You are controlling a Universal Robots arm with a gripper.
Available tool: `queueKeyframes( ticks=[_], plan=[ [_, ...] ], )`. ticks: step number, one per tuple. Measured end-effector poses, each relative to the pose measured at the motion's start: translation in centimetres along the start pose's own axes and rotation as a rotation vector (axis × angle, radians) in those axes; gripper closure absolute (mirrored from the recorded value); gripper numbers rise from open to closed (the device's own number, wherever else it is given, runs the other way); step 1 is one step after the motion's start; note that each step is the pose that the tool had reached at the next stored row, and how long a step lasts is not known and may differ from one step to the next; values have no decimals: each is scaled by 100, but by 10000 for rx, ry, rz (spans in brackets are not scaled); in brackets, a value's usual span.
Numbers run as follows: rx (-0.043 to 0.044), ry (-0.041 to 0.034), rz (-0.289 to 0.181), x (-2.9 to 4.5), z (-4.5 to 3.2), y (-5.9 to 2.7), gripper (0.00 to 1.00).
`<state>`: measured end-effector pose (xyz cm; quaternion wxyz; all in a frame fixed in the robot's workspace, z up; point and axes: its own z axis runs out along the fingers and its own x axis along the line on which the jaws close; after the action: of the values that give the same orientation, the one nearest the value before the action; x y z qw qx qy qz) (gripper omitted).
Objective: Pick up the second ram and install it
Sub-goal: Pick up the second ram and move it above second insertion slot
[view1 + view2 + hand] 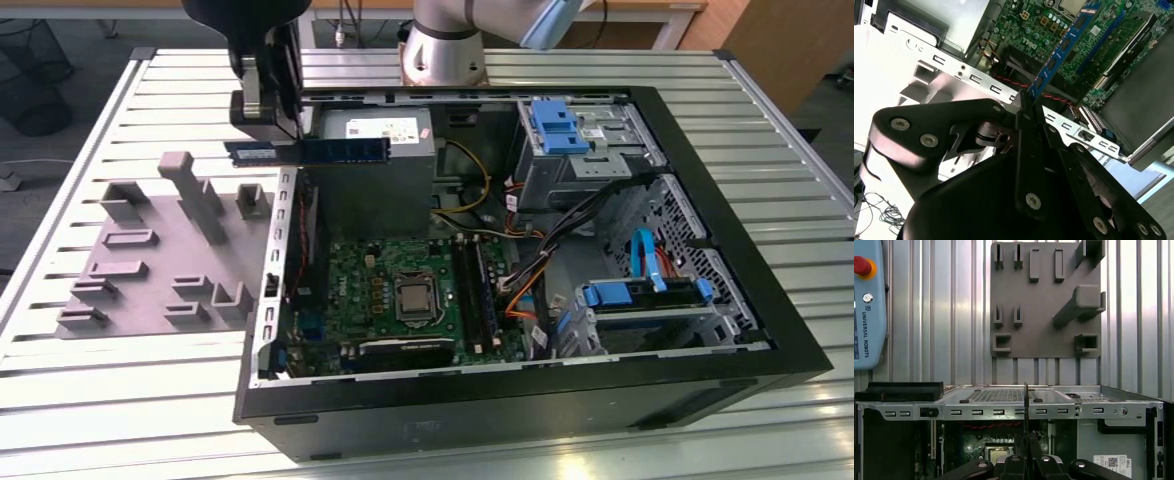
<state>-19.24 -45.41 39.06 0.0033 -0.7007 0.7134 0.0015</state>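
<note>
A slatted metal table (120, 400) fills the exterior view, and an open computer case (534, 400) lies on it across the centre and right of the frame. A gray holder board (147, 270) with upright pegs and pockets lies flat on the table to the exterior view's left, just outside the case's left wall. The arm's base (447, 45) stands at the top centre, behind the case. Inside the case, a gray power supply (374, 195) sits at the upper left and a green motherboard (387, 270) lies below it, its dark memory slots (477, 290) uncovered with open room above them. The black gripper (280, 125) hangs at the upper left over the case's left wall, closed on the ram (340, 150). The ram is held level in the air, one end over the power supply and the other reaching past the wall toward the board. In the second wrist view, the gripper (1026, 100) pinches the middle part of the ram (1061, 45), a blue stick with dark chips pointing out over the motherboard. In the first wrist view, the ram (1026, 405) appears edge-on as a thin line crossing the case's perforated wall (979, 411), with a control pendant (869, 305) lying on the table beyond the case.
</note>
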Motion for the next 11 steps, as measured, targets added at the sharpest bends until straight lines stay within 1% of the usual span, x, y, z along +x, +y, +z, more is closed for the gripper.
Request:
queueKeyframes(
  ticks=[11],
  plan=[
    [-1, 1, 0, -1, 0, -74, 86]
  ],
)
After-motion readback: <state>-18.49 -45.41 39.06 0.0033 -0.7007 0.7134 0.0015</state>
